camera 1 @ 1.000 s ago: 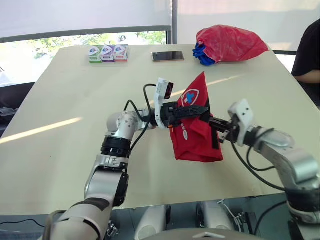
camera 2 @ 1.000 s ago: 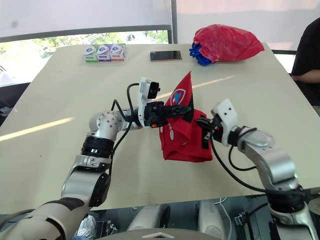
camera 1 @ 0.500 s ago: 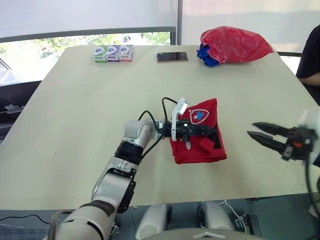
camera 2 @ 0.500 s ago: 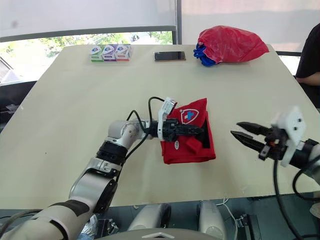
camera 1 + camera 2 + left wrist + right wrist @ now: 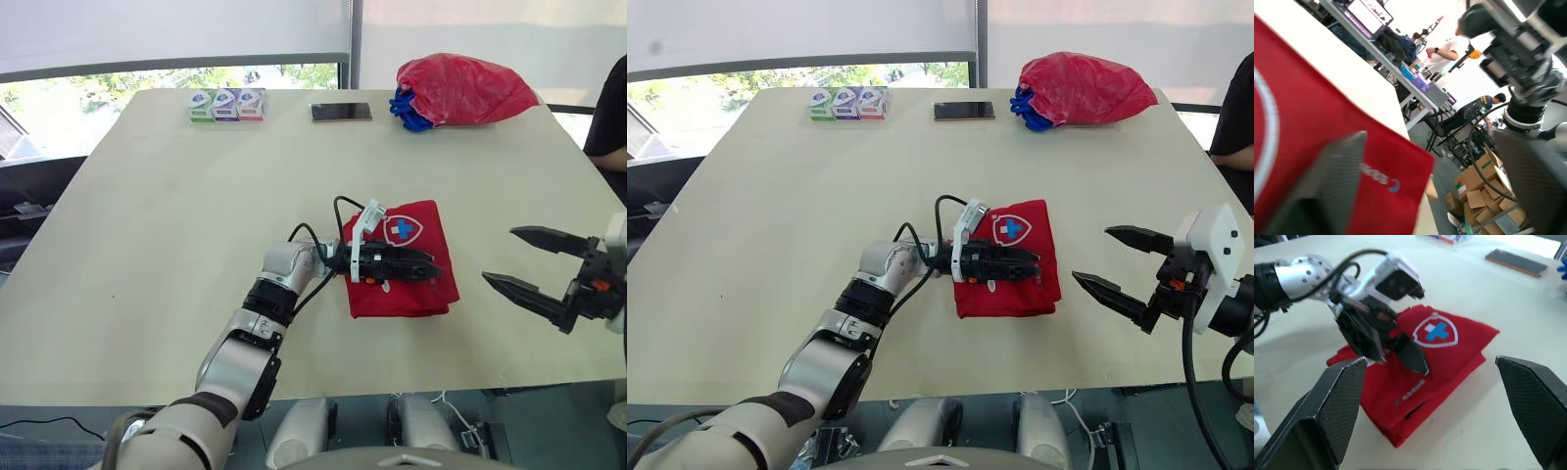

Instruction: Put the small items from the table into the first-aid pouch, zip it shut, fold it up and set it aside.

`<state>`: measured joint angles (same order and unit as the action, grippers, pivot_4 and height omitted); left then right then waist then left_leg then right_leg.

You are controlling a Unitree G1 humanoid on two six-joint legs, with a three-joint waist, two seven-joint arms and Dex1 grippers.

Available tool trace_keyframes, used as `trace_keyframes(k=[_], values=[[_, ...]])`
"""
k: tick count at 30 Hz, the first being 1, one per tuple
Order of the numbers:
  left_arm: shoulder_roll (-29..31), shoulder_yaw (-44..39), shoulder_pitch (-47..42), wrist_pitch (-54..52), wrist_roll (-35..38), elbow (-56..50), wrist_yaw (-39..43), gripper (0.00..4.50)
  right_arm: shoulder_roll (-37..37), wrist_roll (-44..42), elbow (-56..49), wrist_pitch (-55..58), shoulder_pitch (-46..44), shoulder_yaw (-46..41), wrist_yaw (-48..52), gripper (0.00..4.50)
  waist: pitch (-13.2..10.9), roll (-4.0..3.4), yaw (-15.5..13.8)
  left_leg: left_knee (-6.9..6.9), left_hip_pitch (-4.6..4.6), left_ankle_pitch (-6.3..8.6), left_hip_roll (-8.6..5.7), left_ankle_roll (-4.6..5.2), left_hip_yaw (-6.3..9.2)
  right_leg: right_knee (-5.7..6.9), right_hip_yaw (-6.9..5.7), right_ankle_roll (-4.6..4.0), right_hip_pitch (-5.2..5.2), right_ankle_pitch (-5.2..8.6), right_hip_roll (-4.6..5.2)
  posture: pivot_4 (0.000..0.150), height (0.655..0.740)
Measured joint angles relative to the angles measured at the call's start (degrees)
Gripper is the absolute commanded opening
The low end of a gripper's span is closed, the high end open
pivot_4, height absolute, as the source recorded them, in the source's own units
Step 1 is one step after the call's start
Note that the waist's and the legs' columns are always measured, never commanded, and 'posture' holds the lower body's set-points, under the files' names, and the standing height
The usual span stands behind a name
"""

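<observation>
First-aid pouch (image 5: pixel 411 299): folded, flat on our table (image 5: pixel 147 245); left gripper (image 5: pixel 433 269) atop it, fingers parted; right gripper (image 5: pixel 499 256) wide open nearby.

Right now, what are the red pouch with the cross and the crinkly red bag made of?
The flat red first-aid pouch looks like soft cloth: matte, folded limp, with a printed badge. The crinkly red bag is probably thin plastic: glossy with sharp wrinkles.

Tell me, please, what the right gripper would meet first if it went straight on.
The right gripper would probably meet the folded red fabric first-aid pouch; its height is unclear.
</observation>
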<state>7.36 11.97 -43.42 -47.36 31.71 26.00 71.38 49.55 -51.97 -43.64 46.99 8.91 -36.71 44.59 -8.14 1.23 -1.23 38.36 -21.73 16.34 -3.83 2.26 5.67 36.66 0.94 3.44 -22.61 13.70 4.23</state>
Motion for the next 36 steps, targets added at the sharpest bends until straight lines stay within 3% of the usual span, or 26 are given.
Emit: trace_keyframes(k=[10,18,25,36], values=[[2.0,0.1,1.0,0.7,-0.2,-0.8,4.0,4.48,-0.5,-0.1,2.3,-2.9,1.9,-0.3,1.0,4.50,0.0,0.00,0.3,-0.01,-0.01,-0.01,0.02,-0.02,0.02,0.00,0.01,0.00,-0.02,0.01,-0.04,0.150,0.7400],[3.1,0.8,1.6,1.9,-0.6,-1.4,5.6,4.48,-0.4,7.6,10.4,-13.7,10.0,-3.2,12.6,4.50,0.0,-0.03,0.5,-0.03,0.04,0.00,0.05,-0.01,-0.02,-0.01,0.03,0.00,-0.01,0.01,-0.11,0.150,0.7400],[3.7,1.6,1.7,3.0,-1.1,-1.6,6.7,4.48,-0.5,11.5,15.2,-20.1,9.5,-2.5,16.4,4.50,0.0,-0.06,0.5,-0.03,0.04,-0.01,0.05,-0.03,-0.02,-0.01,0.04,0.00,-0.01,0.01,-0.10,0.150,0.7400],[2.6,0.3,3.6,8.3,-1.1,-2.8,6.3,4.48,-0.8,11.7,17.2,-21.1,6.7,0.4,16.0,4.50,0.0,-0.07,0.3,-0.03,0.01,-0.01,0.05,-0.03,-0.01,-0.02,0.06,-0.01,-0.02,0.01,-0.03,0.150,0.7400]])
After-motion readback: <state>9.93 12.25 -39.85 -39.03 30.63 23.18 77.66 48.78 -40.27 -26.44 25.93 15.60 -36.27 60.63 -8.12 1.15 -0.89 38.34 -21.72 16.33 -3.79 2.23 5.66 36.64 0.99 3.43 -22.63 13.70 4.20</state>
